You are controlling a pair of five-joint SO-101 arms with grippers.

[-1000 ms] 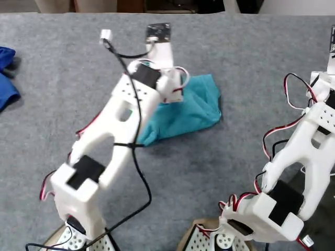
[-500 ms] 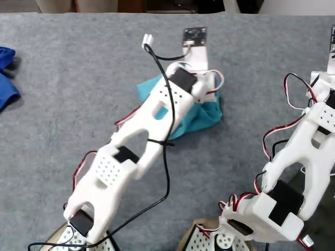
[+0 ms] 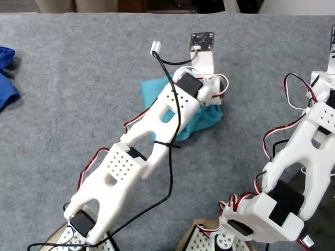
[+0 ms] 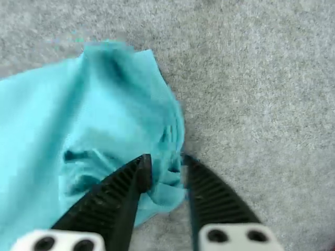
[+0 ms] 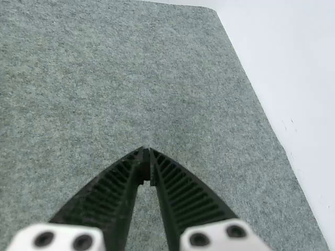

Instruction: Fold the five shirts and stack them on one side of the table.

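Since the grey felt-topped table (image 3: 63, 94) looks rough enough to grip cloth, anything dragged across it will probably bunch rather than slide flat. The left arm (image 3: 141, 157) stretches diagonally out over the middle of the table, while the right arm (image 3: 309, 151) sits folded back at the table's right side. Under the left arm's wrist lies the teal shirt (image 3: 204, 117), crumpled into a loose heap with one flat corner showing on the far side of the arm. A blue shirt (image 3: 6, 78) lies well apart at the table's left edge. The teal one looks thin, light and wholly limp, so it should weigh almost nothing, but it will sag, fold over itself and trail wherever it is lifted. A single pinch is likely to carry only the layers caught, and the rest will hang. The best hold seems to be a clean hem or corner of the flat part, not the wrinkled mound. The left gripper (image 4: 165, 162) has its jaws opening, with nothing pinched between them, over the heap's edge, next to bare felt. The right gripper (image 5: 147, 152) has its jaws pressed together on nothing, above bare felt near the table's edge.
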